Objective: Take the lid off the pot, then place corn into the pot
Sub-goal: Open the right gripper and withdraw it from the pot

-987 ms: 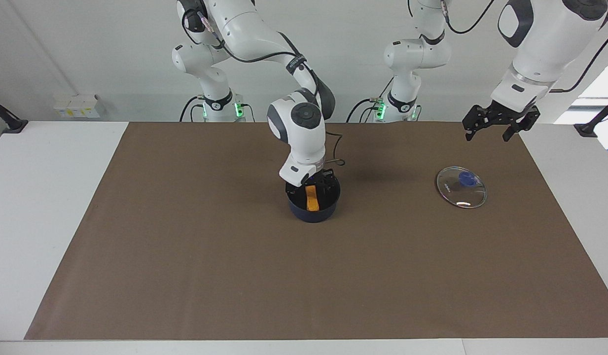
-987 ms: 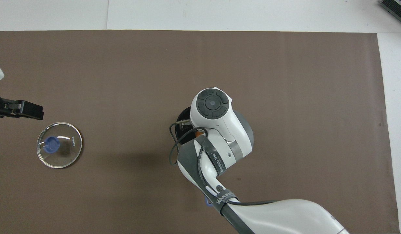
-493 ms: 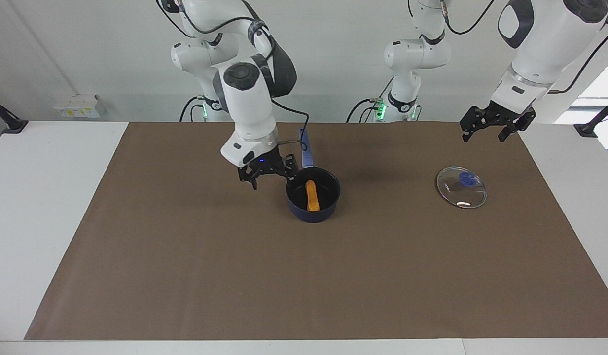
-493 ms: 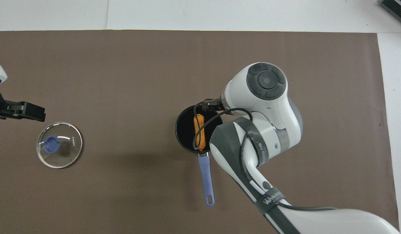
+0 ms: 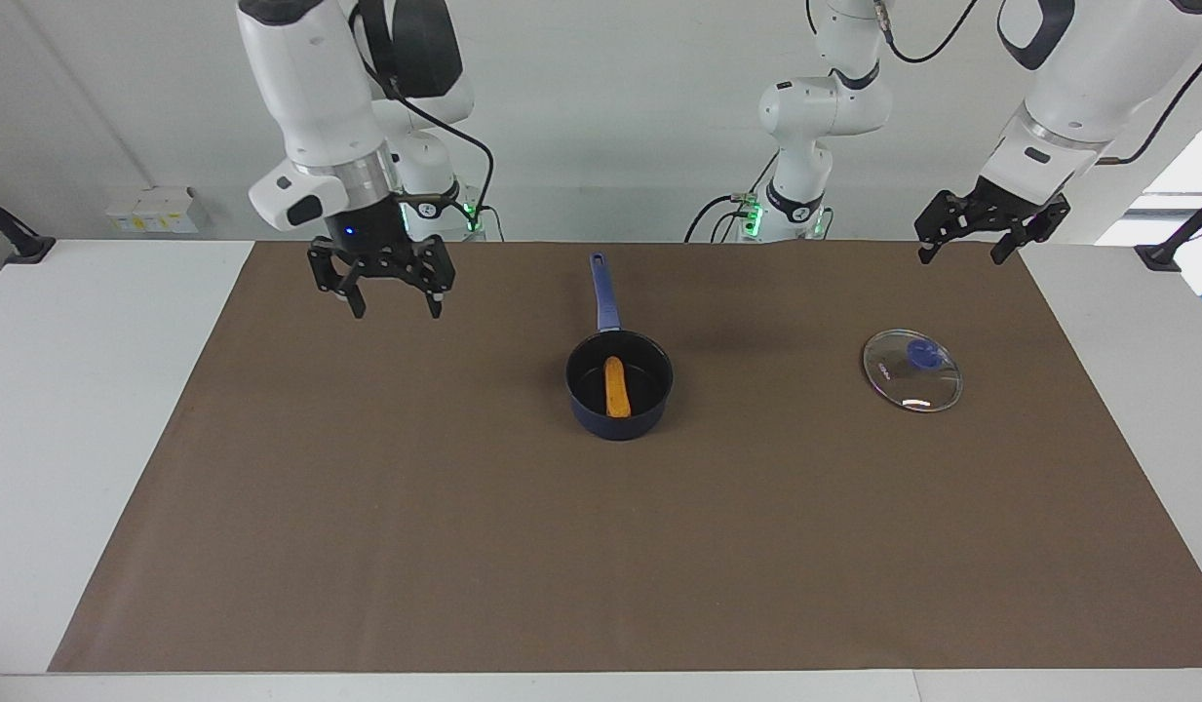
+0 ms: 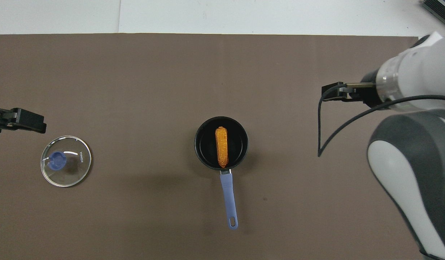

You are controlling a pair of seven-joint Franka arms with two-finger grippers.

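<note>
The dark blue pot [image 5: 620,425] stands mid-mat with its long blue handle [image 5: 604,292] pointing toward the robots; it also shows in the overhead view [image 6: 201,143]. The yellow-orange corn [image 5: 615,386] lies inside it [image 6: 221,146]. The glass lid [image 5: 911,370] with its blue knob lies flat on the mat toward the left arm's end [image 6: 65,161]. My right gripper [image 5: 396,310] is open and empty, raised over the mat toward the right arm's end [image 6: 326,93]. My left gripper [image 5: 961,257] [image 6: 34,122] is open and empty, raised over the mat's edge near the lid.
A brown mat [image 5: 601,565] covers most of the white table [image 5: 84,439]. A black cable [image 6: 321,137] loops from the right wrist. A small white box sits at the wall by the right arm's end.
My right gripper has lifted out of the pot and swung up and away toward the right arm's end, leaving the corn in the pot. The left gripper has barely moved.
</note>
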